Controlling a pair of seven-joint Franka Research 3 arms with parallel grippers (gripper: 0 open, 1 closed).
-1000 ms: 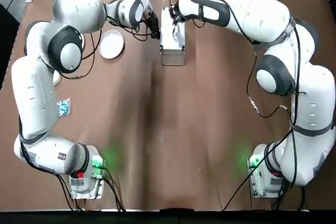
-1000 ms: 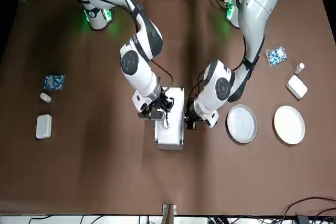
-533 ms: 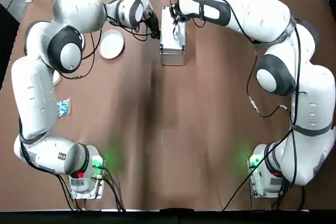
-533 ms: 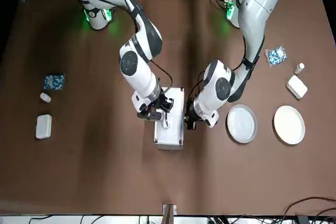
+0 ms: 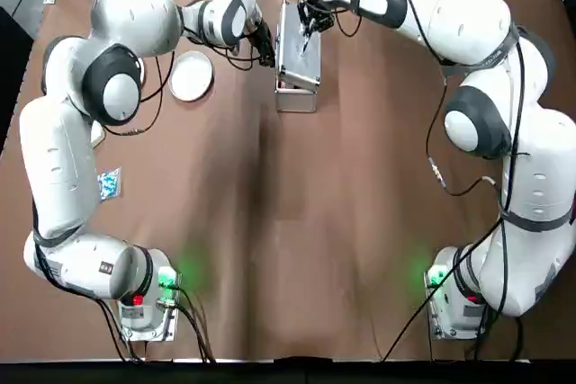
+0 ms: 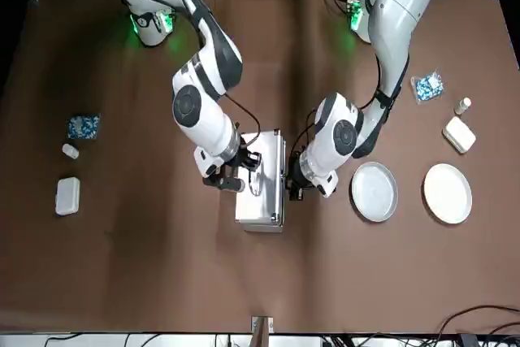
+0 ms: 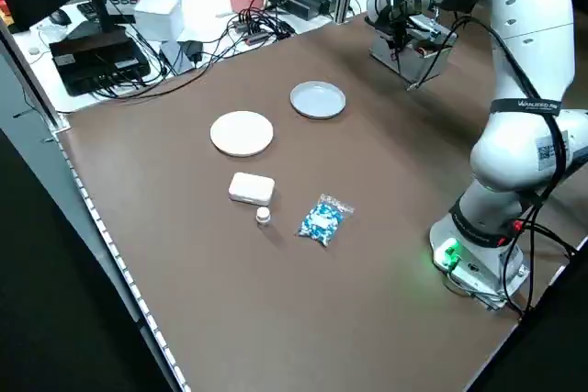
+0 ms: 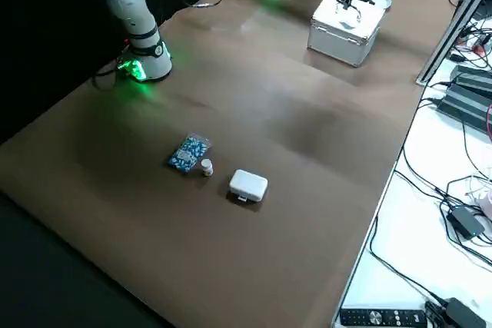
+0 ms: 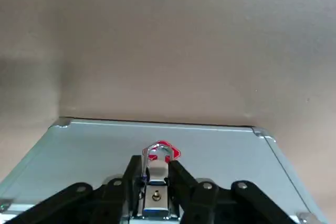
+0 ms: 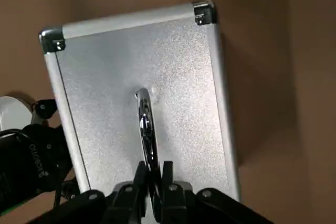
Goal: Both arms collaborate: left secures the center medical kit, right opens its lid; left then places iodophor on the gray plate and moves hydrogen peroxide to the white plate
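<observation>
The aluminium medical kit (image 6: 262,178) is found at the middle of the table's far side from the arm bases, and its lid (image 5: 300,40) is seen raised off the base along one long edge, tilted rather than flat. The chrome handle (image 10: 145,125) on the lid is clamped between the fingers of the right gripper (image 10: 153,178), which is placed over the lid's top. The left gripper (image 9: 156,181) is set against the kit's side wall, its fingers closed around the metal latch (image 9: 157,177) with the red-edged ring. Just beside the kit, on the robot's left, the gray plate (image 6: 374,191) is set, and the white plate (image 6: 448,193) lies beyond it, apart from it. Farther toward the left arm's base, a white box (image 7: 252,188), a small white bottle (image 7: 264,216) and a blue-patterned packet (image 7: 322,220) are grouped near one another. A second white box (image 8: 247,186), small bottle (image 8: 206,167) and blue packet (image 8: 187,152) are laid out on the robot's right side of the table, well apart from the kit.
</observation>
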